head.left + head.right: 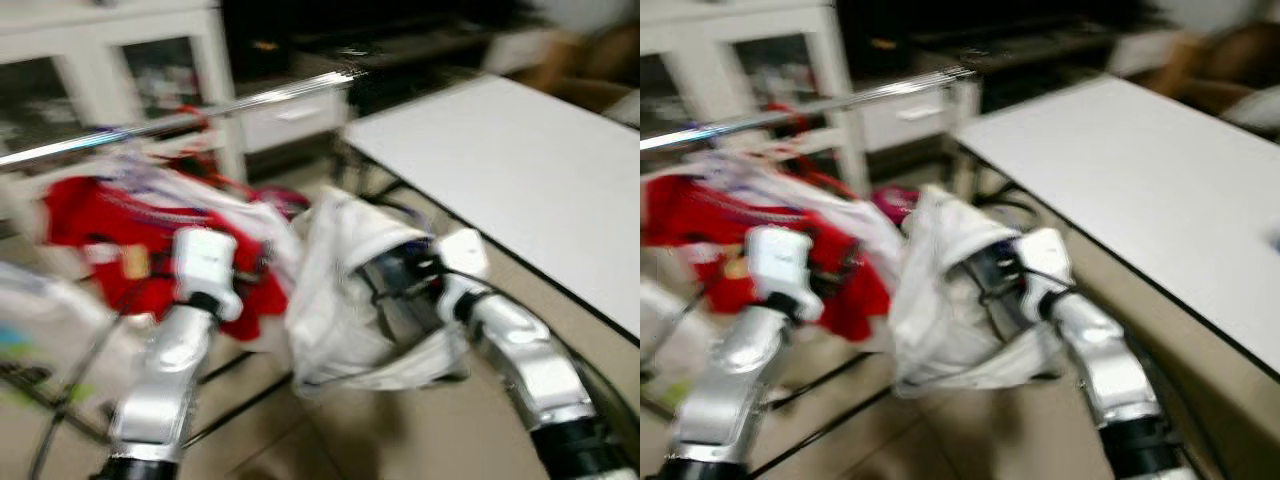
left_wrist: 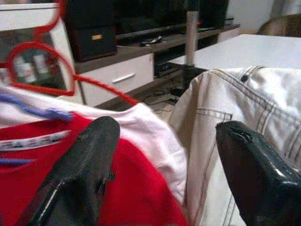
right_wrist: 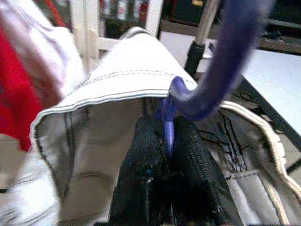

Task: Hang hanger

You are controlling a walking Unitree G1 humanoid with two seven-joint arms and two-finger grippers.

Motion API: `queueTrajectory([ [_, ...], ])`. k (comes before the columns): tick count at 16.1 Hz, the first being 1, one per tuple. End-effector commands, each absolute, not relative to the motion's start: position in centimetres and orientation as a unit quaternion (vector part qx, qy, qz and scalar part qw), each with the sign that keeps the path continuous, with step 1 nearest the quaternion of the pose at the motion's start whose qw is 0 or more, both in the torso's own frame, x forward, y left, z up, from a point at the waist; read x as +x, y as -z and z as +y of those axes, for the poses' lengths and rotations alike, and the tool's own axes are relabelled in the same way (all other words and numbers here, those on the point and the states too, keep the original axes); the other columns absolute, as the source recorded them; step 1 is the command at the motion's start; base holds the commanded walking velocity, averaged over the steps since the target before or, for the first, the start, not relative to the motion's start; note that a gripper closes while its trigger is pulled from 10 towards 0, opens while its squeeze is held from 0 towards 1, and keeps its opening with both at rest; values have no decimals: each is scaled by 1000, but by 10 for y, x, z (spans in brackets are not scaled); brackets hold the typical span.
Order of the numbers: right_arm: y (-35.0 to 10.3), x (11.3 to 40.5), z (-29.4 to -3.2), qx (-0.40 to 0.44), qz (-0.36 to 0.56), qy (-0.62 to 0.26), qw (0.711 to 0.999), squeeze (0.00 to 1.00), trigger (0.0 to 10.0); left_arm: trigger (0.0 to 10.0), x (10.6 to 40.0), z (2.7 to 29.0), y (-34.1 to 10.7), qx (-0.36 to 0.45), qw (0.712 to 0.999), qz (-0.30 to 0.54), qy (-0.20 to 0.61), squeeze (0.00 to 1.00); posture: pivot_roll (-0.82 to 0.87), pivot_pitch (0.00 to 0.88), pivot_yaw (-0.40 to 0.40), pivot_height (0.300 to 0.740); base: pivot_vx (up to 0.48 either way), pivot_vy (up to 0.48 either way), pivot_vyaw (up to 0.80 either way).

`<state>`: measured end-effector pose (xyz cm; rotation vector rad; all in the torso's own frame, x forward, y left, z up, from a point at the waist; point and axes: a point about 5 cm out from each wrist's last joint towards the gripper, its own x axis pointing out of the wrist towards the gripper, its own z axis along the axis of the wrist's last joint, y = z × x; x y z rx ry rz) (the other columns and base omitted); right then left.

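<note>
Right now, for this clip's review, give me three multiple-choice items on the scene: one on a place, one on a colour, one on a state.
1. Where does the white table stand?
A. To the robot's right
B. To the robot's left
C. Beneath the rail

2. What colour is the hanger pinched by the right gripper?
A. Green
B. Blue-purple
C. Yellow

3. How do the left gripper's fingers stand?
A. Shut on the rail
B. Shut on a sock
C. Apart, holding nothing

Answers:
1 A: the table fills the right side of the head views, with the metal rail on the left.
2 B: the right wrist view shows a blue-purple hook rising from the white denim jacket.
3 C: the red shirt shows between the fingers.
</note>
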<state>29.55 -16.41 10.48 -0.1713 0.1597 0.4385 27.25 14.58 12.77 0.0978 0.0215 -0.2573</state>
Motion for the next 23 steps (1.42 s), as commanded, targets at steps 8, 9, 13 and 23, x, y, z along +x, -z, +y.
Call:
queueTrajectory([
  [8, -106, 291, -169, -58, 68, -158, 983, 0, 10000, 10000, 273, 162, -125, 33, 996, 25, 81, 0, 71, 0, -15, 740, 0, -240, 350],
  [9, -106, 292, -171, -57, 68, -148, 985, 0, 10000, 10000, 273, 161, -125, 34, 996, 25, 82, 0, 72, 0, -15, 740, 0, -480, 800],
  [13, -108, 292, -176, -64, 67, -143, 985, 0, 10000, 10000, 272, 158, -124, 42, 995, 26, 90, 0, 71, 0, -17, 740, 0, -480, 800],
  [23, -105, 288, -176, -16, 64, -83, 994, 0, 10000, 10000, 278, 154, -127, 49, 991, 16, 123, 0, 63, 0, 0, 740, 235, 0, 0],
])
